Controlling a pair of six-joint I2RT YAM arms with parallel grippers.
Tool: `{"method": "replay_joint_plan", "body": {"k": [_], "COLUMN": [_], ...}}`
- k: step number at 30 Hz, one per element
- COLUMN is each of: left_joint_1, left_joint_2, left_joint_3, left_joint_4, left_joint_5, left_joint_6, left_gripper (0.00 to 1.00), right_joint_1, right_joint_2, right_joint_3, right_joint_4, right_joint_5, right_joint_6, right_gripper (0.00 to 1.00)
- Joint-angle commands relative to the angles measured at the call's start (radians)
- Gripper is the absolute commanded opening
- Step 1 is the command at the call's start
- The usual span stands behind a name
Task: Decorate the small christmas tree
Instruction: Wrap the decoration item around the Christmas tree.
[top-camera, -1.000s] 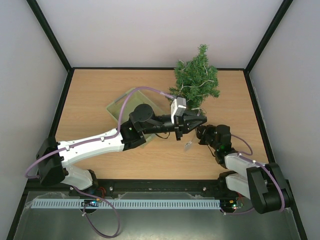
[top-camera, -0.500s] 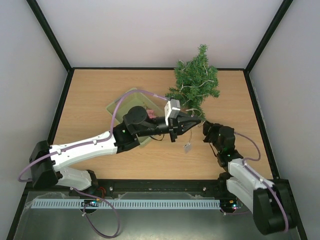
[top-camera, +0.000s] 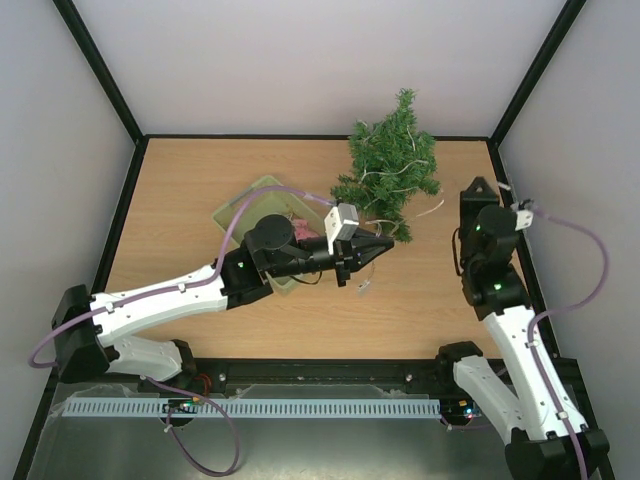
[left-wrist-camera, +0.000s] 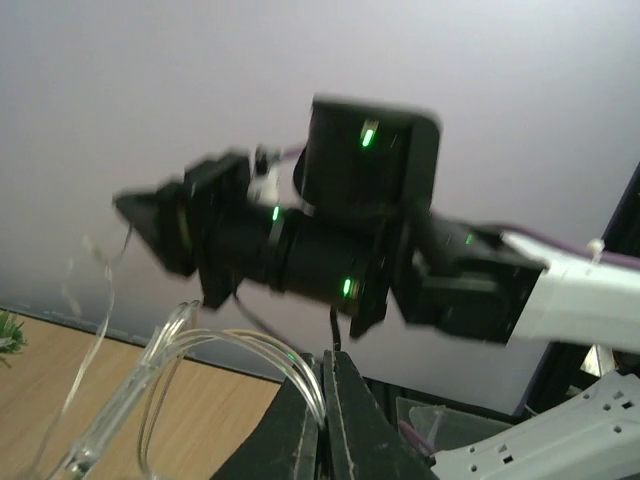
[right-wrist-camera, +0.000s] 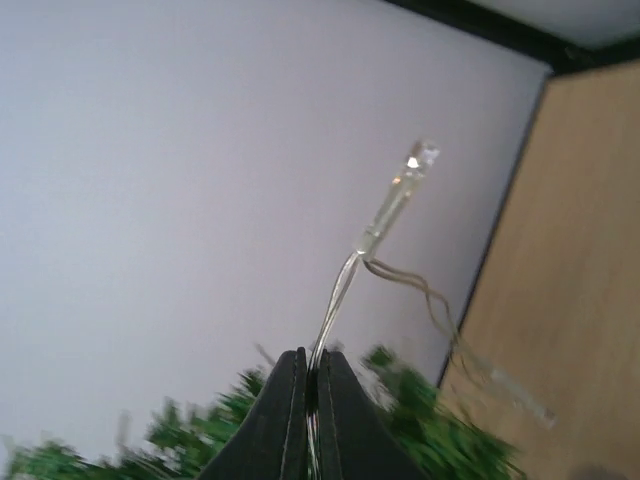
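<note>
**Left gripper** (top-camera: 386, 243) (left-wrist-camera: 327, 368): the jaws are fully closed and pinch several loops of a thin, clear-wired light string (left-wrist-camera: 215, 345). The tip sits just at the near-left foot of the small christmas tree (top-camera: 392, 165). This is a bushy, dark green, conical artificial tree at the far edge of the table, right of centre.

**Right gripper** (top-camera: 478, 190) (right-wrist-camera: 308, 362): the jaws are fully closed on a strand of the same light string. A tiny clear bulb (right-wrist-camera: 418, 157) projects beyond the fingertips. The gripper is raised off the surface to the right of the tree and is clear of the branches. A pale strand runs from the tree's lower right branches towards it.

**Surroundings:** more pale strands lie across the tree's branches. A pale green plastic basket (top-camera: 240, 200) sits to the left of the tree, with the left arm crossing over its near side. Something pink lies inside the basket but cannot be identified.

**Surface and room:** the table (top-camera: 190, 190) is light wood-grain board. Plain pale grey walls (top-camera: 300, 60) enclose it behind and to both sides of the tree, edged with black frame bars (top-camera: 100, 70).
</note>
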Motion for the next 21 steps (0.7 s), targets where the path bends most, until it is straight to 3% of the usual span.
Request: {"method": "replay_joint_plan", "body": {"k": [1, 8, 21], "left_joint_1": [-0.002, 0.013, 0.07], "left_joint_2": [-0.048, -0.118, -0.252], "left_joint_3": [0.026, 0.0, -0.088], "left_joint_4": [-0.038, -0.103, -0.205], "left_joint_5": [-0.023, -0.061, -0.093], "left_joint_6": [0.036, 0.048, 0.012], "left_gripper": [0.03, 0.02, 0.03], "right_joint_1": [-0.005, -0.004, -0.004], "right_joint_2": [0.053, 0.098, 0.034], "right_joint_3": [0.197, 0.303, 0.328], "right_joint_4": [-0.102, -0.092, -0.276], "right_joint_5": [0.125, -0.024, -0.411], "right_joint_6": [-0.279, -0.455, -0.478], "right_gripper": [0.02, 0.02, 0.02]}}
